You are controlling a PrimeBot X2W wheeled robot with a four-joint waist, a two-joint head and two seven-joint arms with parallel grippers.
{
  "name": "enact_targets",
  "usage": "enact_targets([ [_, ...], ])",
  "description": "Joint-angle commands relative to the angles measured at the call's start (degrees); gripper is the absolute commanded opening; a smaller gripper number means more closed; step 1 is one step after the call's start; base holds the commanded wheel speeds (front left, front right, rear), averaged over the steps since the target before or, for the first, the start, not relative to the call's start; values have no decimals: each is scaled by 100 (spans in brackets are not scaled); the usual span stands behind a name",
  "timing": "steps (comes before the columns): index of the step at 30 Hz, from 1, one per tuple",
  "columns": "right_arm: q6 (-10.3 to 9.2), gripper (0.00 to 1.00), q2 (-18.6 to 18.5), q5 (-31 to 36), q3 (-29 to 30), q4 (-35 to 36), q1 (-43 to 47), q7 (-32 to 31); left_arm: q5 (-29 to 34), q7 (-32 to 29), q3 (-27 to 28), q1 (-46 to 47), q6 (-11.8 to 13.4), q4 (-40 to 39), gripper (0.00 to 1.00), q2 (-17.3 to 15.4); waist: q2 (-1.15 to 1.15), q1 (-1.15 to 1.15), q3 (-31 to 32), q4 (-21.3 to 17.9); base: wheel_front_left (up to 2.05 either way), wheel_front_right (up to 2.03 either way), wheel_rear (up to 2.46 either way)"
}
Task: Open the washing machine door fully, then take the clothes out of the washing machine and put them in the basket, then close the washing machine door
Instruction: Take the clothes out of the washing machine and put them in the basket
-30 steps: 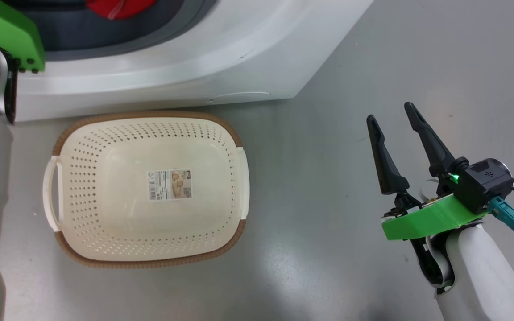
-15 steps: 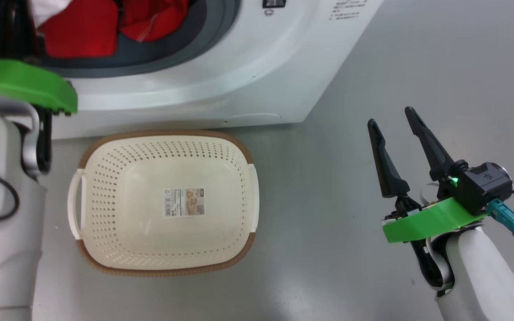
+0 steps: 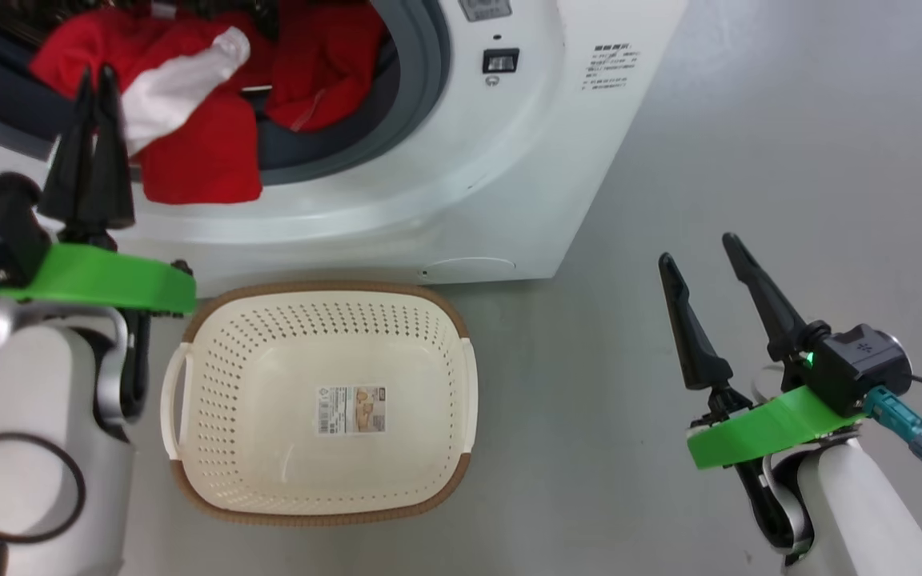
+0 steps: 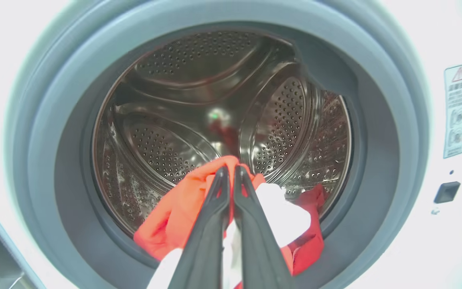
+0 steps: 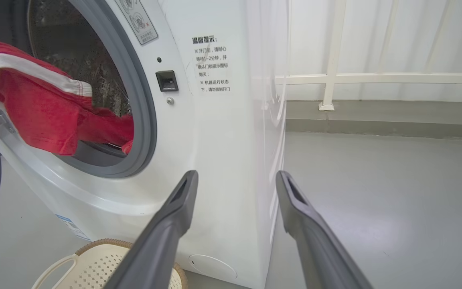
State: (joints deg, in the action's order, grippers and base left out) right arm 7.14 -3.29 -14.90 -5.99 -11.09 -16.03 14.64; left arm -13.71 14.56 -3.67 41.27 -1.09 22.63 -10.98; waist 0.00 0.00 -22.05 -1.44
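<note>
Head view: at upper left the left gripper (image 3: 97, 76) is closed on the red and white clothes (image 3: 197, 160) at the mouth of the washing machine (image 3: 509, 160). Just below stands the basket (image 3: 325, 288), probably placed there for the drop. The right gripper (image 3: 695, 248) waits wide open and empty at lower right.

Left wrist view: the clothes (image 4: 183, 208) sit pinched in the closed jaws, in front of the drum (image 4: 167, 148).

Right wrist view: the clothes (image 5: 42, 108) hang over the grey ring (image 5: 142, 120).

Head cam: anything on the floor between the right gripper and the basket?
Nothing. In the head view the stretch between the basket and the open right gripper is bare grey floor.
</note>
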Motion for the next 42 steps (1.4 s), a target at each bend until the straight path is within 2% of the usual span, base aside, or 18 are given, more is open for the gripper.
enact_targets([
  [1,35,100,16,-77,-103,103,168,36,16,43,183,-137,-1,-272,0,-156,0,0,165,21,0,0,0],
  [13,35,100,-12,-117,-106,30,385,36,47,25,120,-1303,149,-1564,0,-67,0,0,625,4,0,0,0],
  [19,35,100,-33,-135,-136,-5,528,36,-14,-205,87,-1869,269,-2289,0,-7,0,0,883,19,0,0,0],
  [23,35,100,-71,-149,-137,13,578,36,-118,-350,13,-2206,257,-2532,0,52,0,0,934,59,0,0,0],
  [27,35,100,-110,-161,-151,6,610,36,-277,-368,-93,-2434,171,-2240,0,163,0,0,935,101,0,0,0],
  [32,35,100,-147,-158,-203,7,583,36,-360,-263,-254,-2430,95,-1424,0,324,0,0,861,133,0,0,0],
  [42,35,100,-172,-141,-233,36,416,36,-504,-82,-354,-1766,-69,348,0,498,0,0,404,103,0,0,0],
])
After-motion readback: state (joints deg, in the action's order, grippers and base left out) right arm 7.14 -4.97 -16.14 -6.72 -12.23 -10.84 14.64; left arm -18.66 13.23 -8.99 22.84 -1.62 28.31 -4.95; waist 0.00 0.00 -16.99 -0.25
